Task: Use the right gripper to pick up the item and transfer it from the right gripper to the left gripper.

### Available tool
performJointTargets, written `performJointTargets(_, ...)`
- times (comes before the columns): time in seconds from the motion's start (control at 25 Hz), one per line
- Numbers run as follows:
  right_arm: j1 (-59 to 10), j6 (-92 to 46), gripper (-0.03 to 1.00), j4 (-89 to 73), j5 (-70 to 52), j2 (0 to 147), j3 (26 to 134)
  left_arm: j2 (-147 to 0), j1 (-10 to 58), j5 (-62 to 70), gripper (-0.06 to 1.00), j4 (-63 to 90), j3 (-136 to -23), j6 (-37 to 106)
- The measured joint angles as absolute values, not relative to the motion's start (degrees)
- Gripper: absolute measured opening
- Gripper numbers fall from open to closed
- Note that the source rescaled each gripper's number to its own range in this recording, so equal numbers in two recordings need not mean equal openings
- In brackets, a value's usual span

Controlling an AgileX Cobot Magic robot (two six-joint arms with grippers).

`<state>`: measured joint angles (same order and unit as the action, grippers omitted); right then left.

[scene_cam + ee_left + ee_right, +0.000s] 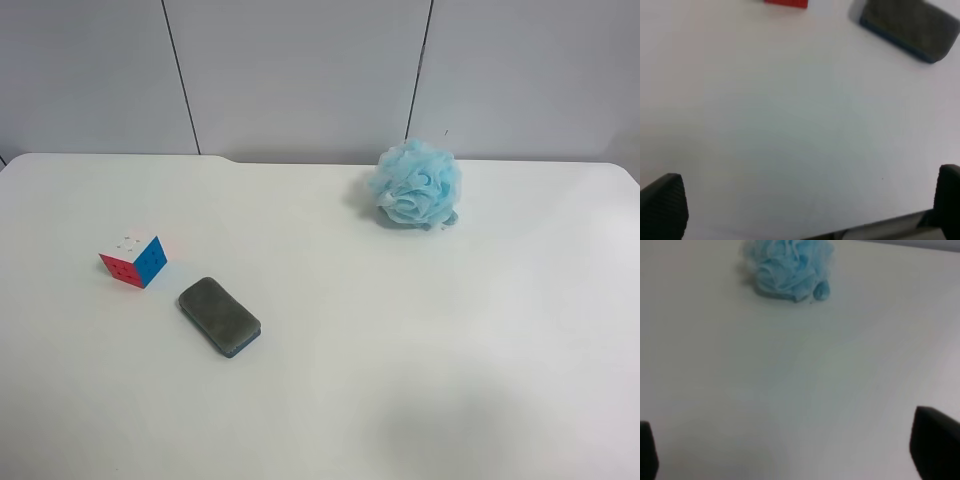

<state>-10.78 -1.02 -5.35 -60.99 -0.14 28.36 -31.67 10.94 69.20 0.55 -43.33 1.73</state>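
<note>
Red-blue-white cube (134,259) well apart from right gripper (785,450), untouched

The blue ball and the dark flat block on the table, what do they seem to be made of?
The blue ball looks like gathered nylon mesh, soft and airy: ruffled, translucent folds bunched into a puff. The dark flat block looks like a sponge: a matte, slightly rough grey top with rounded corners over a thin blue layer along its edge. Whether the top is foam or scouring fibre cannot be told.
</note>
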Motion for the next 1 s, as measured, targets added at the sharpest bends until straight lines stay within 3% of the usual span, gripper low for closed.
performJointTargets(0.56, -10.78, -1.02, 1.0, -5.35, -60.99, -0.14, 28.36, -1.65, 10.94, 69.81, 1.0, 0.61, -38.8, 0.0)
performJointTargets(1.0, -10.78, -1.02, 1.0, -5.35, -60.99, -0.14, 28.36, 0.22, 10.94, 65.9, 1.0, 0.31, -31.23, 0.0)
